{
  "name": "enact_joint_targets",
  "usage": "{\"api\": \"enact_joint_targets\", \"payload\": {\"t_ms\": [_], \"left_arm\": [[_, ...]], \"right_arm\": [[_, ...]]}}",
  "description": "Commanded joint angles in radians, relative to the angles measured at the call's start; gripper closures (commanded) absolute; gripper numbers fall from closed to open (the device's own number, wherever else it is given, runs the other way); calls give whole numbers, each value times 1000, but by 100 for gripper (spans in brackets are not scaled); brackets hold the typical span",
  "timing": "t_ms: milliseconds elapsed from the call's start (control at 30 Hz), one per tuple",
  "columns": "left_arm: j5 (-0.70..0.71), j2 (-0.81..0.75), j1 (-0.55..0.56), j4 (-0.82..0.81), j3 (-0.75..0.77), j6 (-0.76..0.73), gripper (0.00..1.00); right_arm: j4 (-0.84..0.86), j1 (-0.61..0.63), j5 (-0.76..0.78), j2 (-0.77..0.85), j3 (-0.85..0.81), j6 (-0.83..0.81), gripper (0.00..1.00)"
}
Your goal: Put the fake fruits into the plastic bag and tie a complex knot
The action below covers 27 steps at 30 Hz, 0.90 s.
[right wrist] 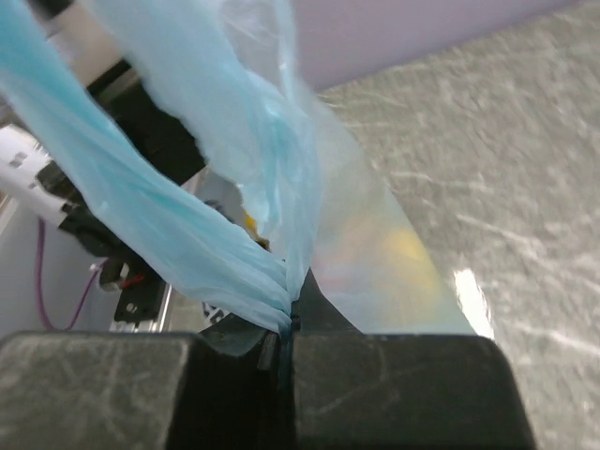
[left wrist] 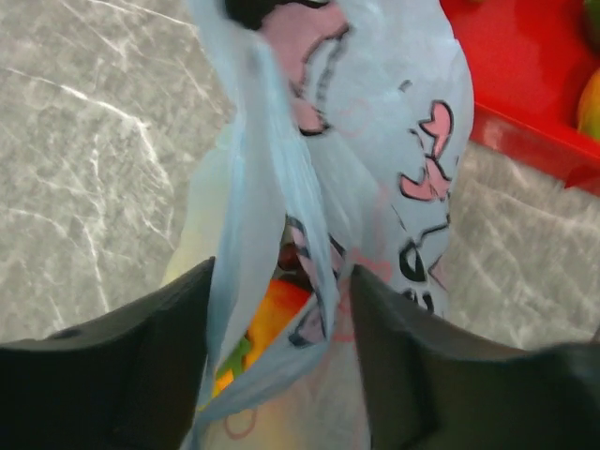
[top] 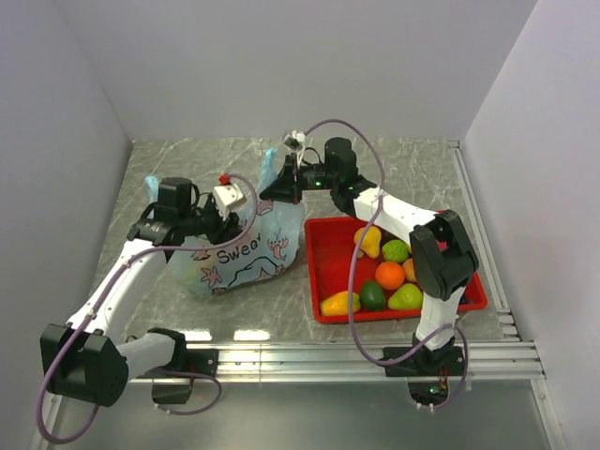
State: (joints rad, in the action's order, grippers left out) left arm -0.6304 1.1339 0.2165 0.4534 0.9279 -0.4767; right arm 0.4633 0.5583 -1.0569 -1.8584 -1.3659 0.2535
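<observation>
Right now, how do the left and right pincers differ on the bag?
The left pincer is open, with a fold of the plastic bag running loose between its fingers. The right pincer is shut on the bag's bunched handle. The left pincer sits at the bag's left side, the right pincer at the side by the red tray. Both are at the bag.

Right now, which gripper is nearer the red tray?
Right. The right gripper grips the plastic bag just beside the red tray; the left gripper is at the bag's opposite side.
</observation>
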Motion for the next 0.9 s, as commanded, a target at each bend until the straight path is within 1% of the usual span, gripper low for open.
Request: {"api": "enact_joint_targets", "payload": {"t_ms": [0,67,100,200,333,400,433,500,533,600,700,733,767,833,867], "left_arm": [[-78,-52,-2,-10,-26,-82,58],[-86,-75,-3,-7,-78,-85,74],[-83,-86,-2,-12,-121,-85,99],[-72,-124,-2,-53,-207,-77,99],[-58,-126,-3,-88,-268,-66,99],[-48,-120,-3,-117,-302,-60,99],[-43,-117,-3,-130,-311,-59,100],[-32,-106,-2,-148,-334,-43,100],[-28,-102,-3,-156,-340,-46,99],[-17,-97,-3,-166,-360,-39,99],[-17,-106,-3,-151,-360,-50,100],[-26,-112,-2,-121,-348,-51,98],[-50,-135,-3,-104,-327,-33,82],[-83,-163,-3,-66,-218,13,58],[-119,-184,-2,-27,-171,77,48]], "right_arm": [[-47,9,136,15,2,4,100],[-107,8,188,-14,-31,26,100],[-123,8,237,-45,-44,36,100],[-179,9,296,-107,-96,101,100],[-271,15,339,-166,-150,179,100],[-302,29,362,-176,-153,175,100],[-336,34,405,-176,-148,170,100],[-371,46,437,-185,-145,148,100],[-423,49,460,-191,-151,138,100],[-455,54,494,-218,-174,122,100],[-547,69,524,-257,-229,87,100],[-569,71,526,-262,-246,70,100],[-575,75,517,-260,-251,61,100],[-586,84,511,-251,-257,38,100],[-588,86,503,-242,-256,32,100]]}}
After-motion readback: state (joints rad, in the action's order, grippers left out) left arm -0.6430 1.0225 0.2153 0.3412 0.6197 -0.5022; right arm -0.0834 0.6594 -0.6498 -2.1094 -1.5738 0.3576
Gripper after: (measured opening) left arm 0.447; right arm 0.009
